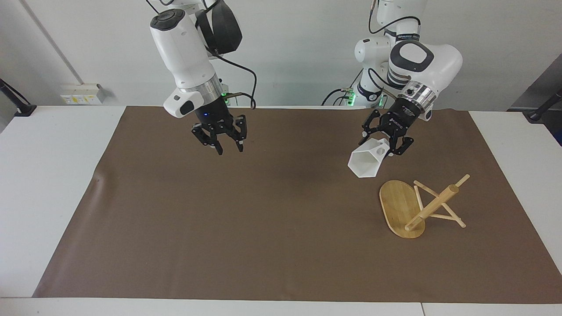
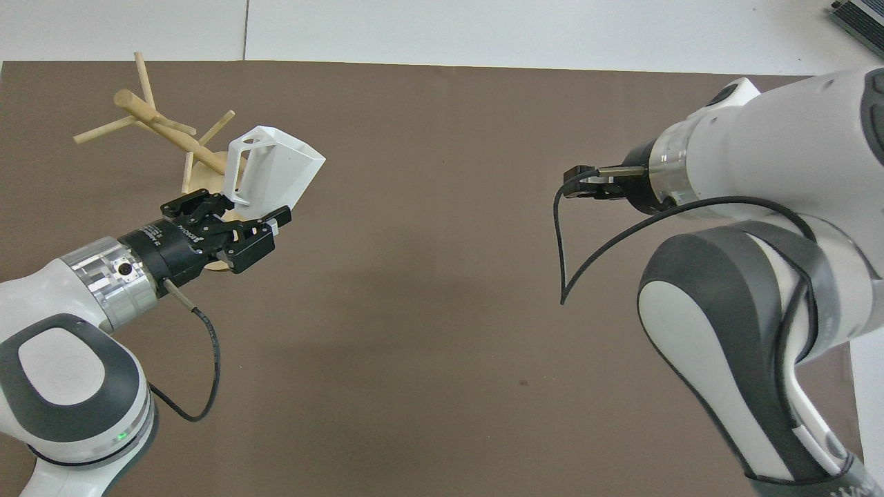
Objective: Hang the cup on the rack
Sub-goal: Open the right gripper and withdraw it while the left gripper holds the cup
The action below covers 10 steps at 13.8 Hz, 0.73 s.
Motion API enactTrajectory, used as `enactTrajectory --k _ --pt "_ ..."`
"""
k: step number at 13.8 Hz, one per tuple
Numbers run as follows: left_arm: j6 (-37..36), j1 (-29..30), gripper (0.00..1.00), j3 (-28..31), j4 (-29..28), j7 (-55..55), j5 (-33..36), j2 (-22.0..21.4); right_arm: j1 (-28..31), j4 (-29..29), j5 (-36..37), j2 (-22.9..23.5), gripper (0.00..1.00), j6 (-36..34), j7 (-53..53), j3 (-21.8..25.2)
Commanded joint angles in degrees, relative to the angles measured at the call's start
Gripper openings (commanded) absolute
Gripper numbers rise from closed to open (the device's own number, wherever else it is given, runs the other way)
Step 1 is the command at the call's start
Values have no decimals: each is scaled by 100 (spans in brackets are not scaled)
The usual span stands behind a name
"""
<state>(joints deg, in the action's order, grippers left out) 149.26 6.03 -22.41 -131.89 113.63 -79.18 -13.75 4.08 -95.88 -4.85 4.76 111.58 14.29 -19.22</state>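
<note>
Brown matting (image 1: 263, 219) is covering the table while the left gripper (image 1: 386, 147) is gripping the cup (image 1: 365, 162) above it near the rack (image 1: 406, 210), and the right gripper (image 1: 221, 139) is hanging open.

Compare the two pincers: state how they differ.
The left pincer is shut on the cup, carrying it over the mat beside the rack; the right pincer is open and holds nothing. The left one is at the left arm's end, the right one at the right arm's. Both hang in the air.
</note>
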Motion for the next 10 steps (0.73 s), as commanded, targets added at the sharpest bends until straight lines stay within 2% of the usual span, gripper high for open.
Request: enactTrajectory --k 1,5,10 --pt "401 -76 0 17 -232 343 34 -163 14 -386 440 -300 62 -198 -434 356" --pt "956 -41 0 26 -197 730 34 74 14 -545 784 -406 64 -610 -1235 849" --pt "1510 -120 0 0 22 1021 25 486 22 -502 819 -467 69 -1007 -1280 1070"
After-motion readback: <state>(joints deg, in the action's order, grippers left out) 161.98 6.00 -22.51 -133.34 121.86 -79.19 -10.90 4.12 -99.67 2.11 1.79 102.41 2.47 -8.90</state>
